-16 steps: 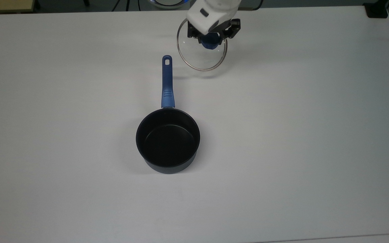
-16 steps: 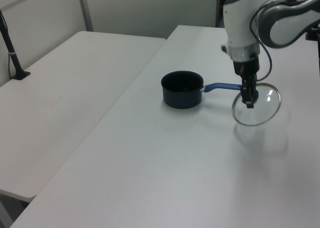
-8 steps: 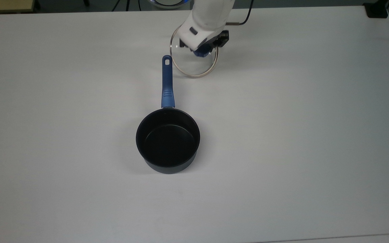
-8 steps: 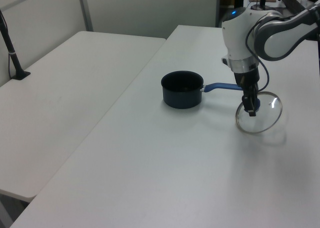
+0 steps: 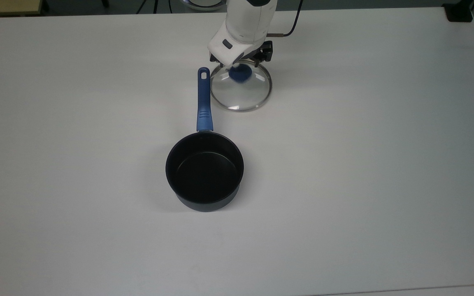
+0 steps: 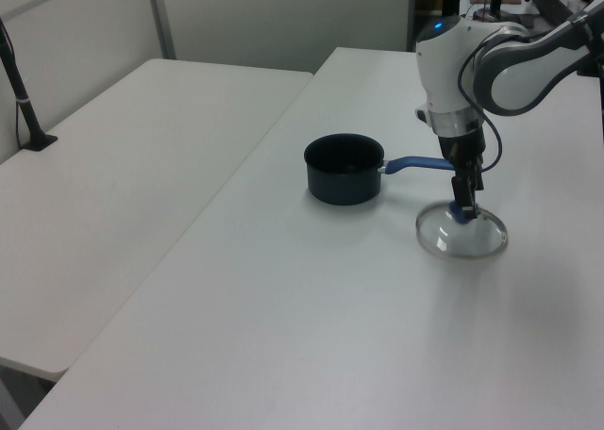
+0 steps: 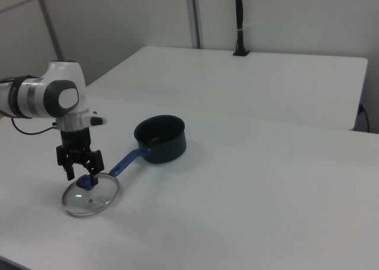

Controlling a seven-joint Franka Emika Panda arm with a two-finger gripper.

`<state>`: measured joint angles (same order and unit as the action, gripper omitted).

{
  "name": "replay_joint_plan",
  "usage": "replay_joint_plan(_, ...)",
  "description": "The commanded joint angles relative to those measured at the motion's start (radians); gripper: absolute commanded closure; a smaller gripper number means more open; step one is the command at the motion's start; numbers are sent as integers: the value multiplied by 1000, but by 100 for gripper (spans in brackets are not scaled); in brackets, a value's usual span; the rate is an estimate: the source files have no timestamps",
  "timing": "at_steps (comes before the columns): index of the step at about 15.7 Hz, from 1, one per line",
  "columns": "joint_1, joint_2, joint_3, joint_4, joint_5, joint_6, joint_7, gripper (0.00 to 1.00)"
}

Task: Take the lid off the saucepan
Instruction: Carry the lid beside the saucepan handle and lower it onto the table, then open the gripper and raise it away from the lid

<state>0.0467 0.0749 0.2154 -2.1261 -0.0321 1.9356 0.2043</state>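
The lid [image 5: 241,92] is a clear glass disc with a steel rim and a blue knob [image 5: 240,75]. It lies flat on the white table [image 5: 364,164], just to the top view's right of the end of the saucepan's handle [image 5: 203,96]. My gripper [image 5: 240,70] stands upright right over the knob, at knob height [image 6: 461,207] [image 7: 86,176]. The saucepan [image 5: 204,170] is dark navy with a black inside. It stands uncovered in the middle of the table [image 6: 344,169] [image 7: 161,138], and its handle points toward the arm.
A second white table [image 6: 123,166] stands beside this one, with a black pole [image 6: 24,105] clamped at its far edge. The robot's base and a cable [image 5: 292,22] sit at the top view's upper edge. A dark block [image 5: 459,12] marks the top view's upper right corner.
The lid hung tilted in the air a second ago. It has come down toward the handle's end and now lies flat on the table, and the gripper has lowered with it.
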Motion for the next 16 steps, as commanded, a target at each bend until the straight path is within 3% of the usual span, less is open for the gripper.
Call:
replay_joint_plan(1,5,-7,6,-5,-16,-30,-13,3)
replay_joint_plan(3,10,-18,9,1,-17,-78,-13,0)
replay_joint_plan(7,4,-85,61,35,-15,-171,-13,0)
replay_joint_plan(10,-5,-112,73,147,-12,-240,-3,0)
replay_joint_plan(14,-97,-112,47,328,0,-303,-17,0)
replay_joint_plan(16,-96,-110,-32,394,1,-296,-8,0)
